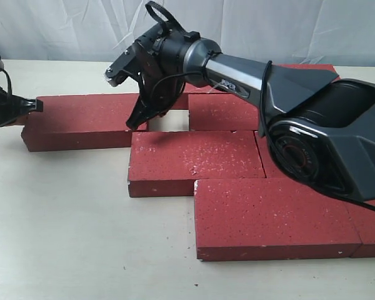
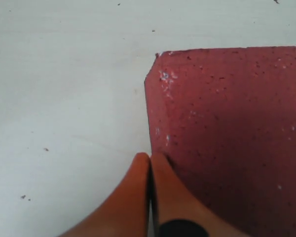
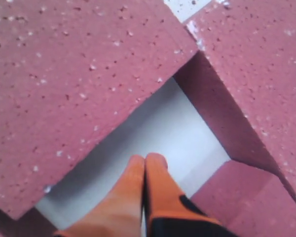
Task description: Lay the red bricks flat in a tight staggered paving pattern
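Red bricks (image 1: 194,162) lie flat on your pale tabletop (image 1: 62,237), several of them in stepped rows from the middle out toward its right side. All are dark red with whitish speckles and chipped edges.

The left brick (image 1: 81,120) runs lengthwise toward the tabletop's left edge. The middle brick (image 1: 197,159) sits one row nearer, offset to the right and touching the left brick's long side. The front brick (image 1: 275,215) is offset right again and butts against the middle one. The back brick (image 1: 225,112) lies in the left brick's row. A bare gap (image 1: 169,120) of tabletop separates the two, closed on the near side by the middle brick.

Your right jaws are pressed together, the orange fingertips (image 3: 133,173) meeting with nothing between them. They point down into that gap (image 3: 163,143), just beside the left brick's right end.

Your left jaws are likewise pressed together and hold nothing. Their orange fingertips (image 2: 138,173) sit at the outer end of the left brick (image 2: 227,138), near its chipped corner. You cannot tell whether they touch it.

The round joint housing (image 1: 297,153) on your right arm is dark. The pale label (image 1: 228,84) on the forearm is illegible.
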Action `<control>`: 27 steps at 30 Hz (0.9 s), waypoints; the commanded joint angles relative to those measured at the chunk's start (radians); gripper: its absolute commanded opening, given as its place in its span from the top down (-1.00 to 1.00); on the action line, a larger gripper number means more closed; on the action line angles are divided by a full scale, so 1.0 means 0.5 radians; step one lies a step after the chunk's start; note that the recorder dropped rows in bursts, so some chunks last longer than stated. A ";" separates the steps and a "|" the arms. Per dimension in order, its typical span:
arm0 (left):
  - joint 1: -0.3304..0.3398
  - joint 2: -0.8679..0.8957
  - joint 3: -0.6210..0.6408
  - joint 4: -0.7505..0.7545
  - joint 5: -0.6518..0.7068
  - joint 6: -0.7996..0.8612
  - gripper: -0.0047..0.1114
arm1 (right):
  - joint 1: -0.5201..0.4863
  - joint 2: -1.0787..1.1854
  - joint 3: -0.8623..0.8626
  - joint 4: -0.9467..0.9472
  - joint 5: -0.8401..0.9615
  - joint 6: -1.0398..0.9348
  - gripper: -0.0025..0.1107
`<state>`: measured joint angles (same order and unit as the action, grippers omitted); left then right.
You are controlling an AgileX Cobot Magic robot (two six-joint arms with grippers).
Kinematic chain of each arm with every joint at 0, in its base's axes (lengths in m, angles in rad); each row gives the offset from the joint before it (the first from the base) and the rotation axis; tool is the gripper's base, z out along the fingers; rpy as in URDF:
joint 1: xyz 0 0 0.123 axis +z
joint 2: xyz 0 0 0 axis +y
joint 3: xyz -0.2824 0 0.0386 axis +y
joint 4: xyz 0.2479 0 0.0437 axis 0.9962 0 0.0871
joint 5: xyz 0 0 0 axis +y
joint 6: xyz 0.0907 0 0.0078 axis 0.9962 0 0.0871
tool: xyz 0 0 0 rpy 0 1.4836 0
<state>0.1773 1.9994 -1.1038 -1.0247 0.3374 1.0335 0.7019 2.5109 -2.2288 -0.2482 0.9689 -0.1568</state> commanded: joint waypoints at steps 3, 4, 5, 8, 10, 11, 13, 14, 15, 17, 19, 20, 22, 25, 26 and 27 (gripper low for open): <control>0.001 0.004 -0.007 -0.073 0.016 0.049 0.92 | -0.008 -0.179 0.003 -0.109 0.166 0.116 0.97; 0.001 0.004 -0.007 -0.082 0.016 0.049 0.92 | -0.008 -0.203 0.005 -0.092 0.193 0.116 0.97; 0.001 0.004 -0.007 -0.097 0.016 0.049 0.92 | -0.008 -0.224 0.012 -0.074 0.216 0.116 0.97; -0.003 0.004 -0.007 -0.097 0.021 0.049 0.92 | -0.008 -0.289 0.064 -0.053 0.310 0.111 0.97; -0.015 0.004 -0.007 -0.097 0.029 0.049 0.92 | -0.008 -0.345 0.139 -0.053 0.359 0.108 0.97; -0.024 0.004 -0.007 -0.097 0.023 0.049 0.92 | -0.008 -0.382 0.198 -0.053 0.360 0.108 0.97; -0.064 0.004 -0.007 -0.097 0.018 0.058 0.92 | -0.008 -0.478 0.356 -0.061 0.317 0.108 0.97; -0.106 0.004 -0.007 -0.108 0.005 0.144 0.92 | -0.008 -0.591 0.537 -0.069 0.220 0.108 0.97; -0.130 0.004 -0.007 -0.124 0.001 0.170 0.92 | -0.008 -0.666 0.652 -0.074 0.132 0.108 0.97; -0.178 0.004 -0.007 -0.217 -0.004 0.210 0.92 | -0.008 -0.891 0.989 -0.067 -0.168 0.125 0.97; -0.210 0.004 -0.007 -0.259 -0.047 0.258 0.92 | -0.008 -1.093 1.319 -0.056 -0.383 0.130 0.97; -0.223 0.004 -0.007 -0.263 -0.054 0.258 0.92 | -0.008 -1.219 1.507 -0.076 -0.498 0.130 0.97; -0.243 0.004 -0.007 -0.263 -0.051 0.258 0.92 | -0.008 -1.375 1.774 -0.129 -0.654 0.130 0.97; -0.284 0.004 -0.007 -0.268 -0.051 0.258 0.92 | -0.008 -1.574 2.106 -0.221 -0.880 0.134 0.97; -0.298 0.004 -0.007 -0.268 -0.051 0.258 0.92 | -0.008 -1.624 2.191 -0.280 -0.997 0.134 0.97; -0.306 0.004 -0.007 -0.268 -0.064 0.258 0.92 | -0.008 -1.663 2.238 -0.394 -1.115 0.177 0.97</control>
<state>0.0381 1.9994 -1.1038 -1.1472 0.3149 1.1597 0.7019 1.7258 -1.1607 -0.3649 0.5163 -0.0912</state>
